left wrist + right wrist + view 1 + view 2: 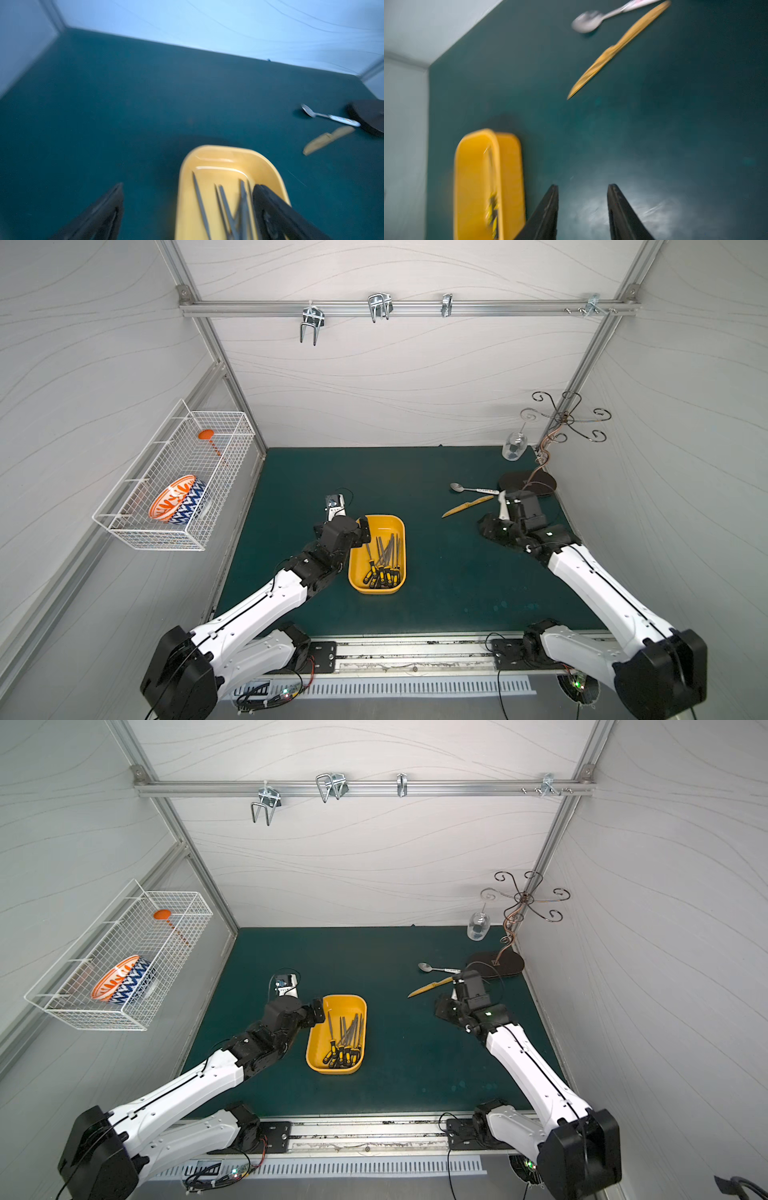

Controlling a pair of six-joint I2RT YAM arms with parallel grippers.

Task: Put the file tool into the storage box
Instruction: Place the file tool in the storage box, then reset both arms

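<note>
left gripper [189, 186] hangs over the far left corner of the storage box [376, 592], claw spread wide, nothing between the fingers [108, 207]. in the left wrist view one finger sits over the green mat [145, 104] outside the box and the other over the box's inside. and the file tools [384, 558] are in the box, clear in both top views: a crossed bundle, black-and-yellow handles at the near end, metal blades reaching toward the far end. one file [331, 1029] lies a little apart from the bundle, along the left wall, its tip just under the left gripper. over to the right gripper [583, 185]: claw partly apart, bare mat showing in the gap, holding nothing, low over the mat and well to the right of the box. just beyond it a yellow knife [467, 506] lies slanted on the mat, and a metal spoon [465, 488] lies near that, bowl end pointing left. both wrist views come through blurred.
</note>
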